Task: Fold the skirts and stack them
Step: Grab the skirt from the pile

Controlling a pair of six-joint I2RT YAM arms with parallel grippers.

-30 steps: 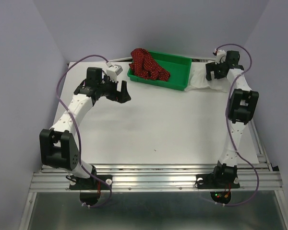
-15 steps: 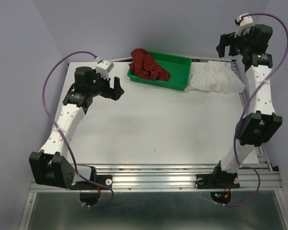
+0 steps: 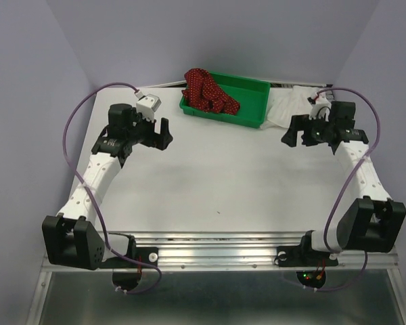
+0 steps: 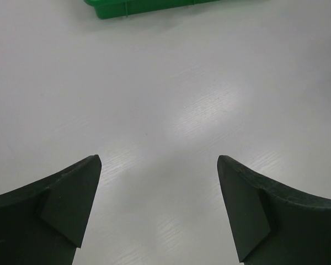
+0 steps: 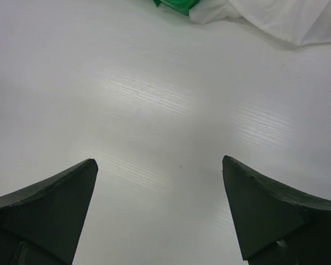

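The dark red dotted skirt (image 3: 208, 92) lies bunched in the left end of the green tray (image 3: 250, 103) at the back. The white skirt (image 3: 284, 108) lies on the table right of the tray, partly hidden by my right arm; its edge shows in the right wrist view (image 5: 276, 19). My right gripper (image 3: 291, 134) is open and empty just in front of the white skirt, over bare table (image 5: 160, 165). My left gripper (image 3: 166, 132) is open and empty over bare table (image 4: 159, 165), front-left of the tray, whose corner shows in the left wrist view (image 4: 132, 6).
The white table (image 3: 216, 176) ends at a metal rail (image 3: 216, 250) along the near edge. Purple walls close in the left, back and right sides. Purple cables loop from both wrists.
My right arm swung up from the back right to in front of the white skirt. My left gripper shifted slightly left.
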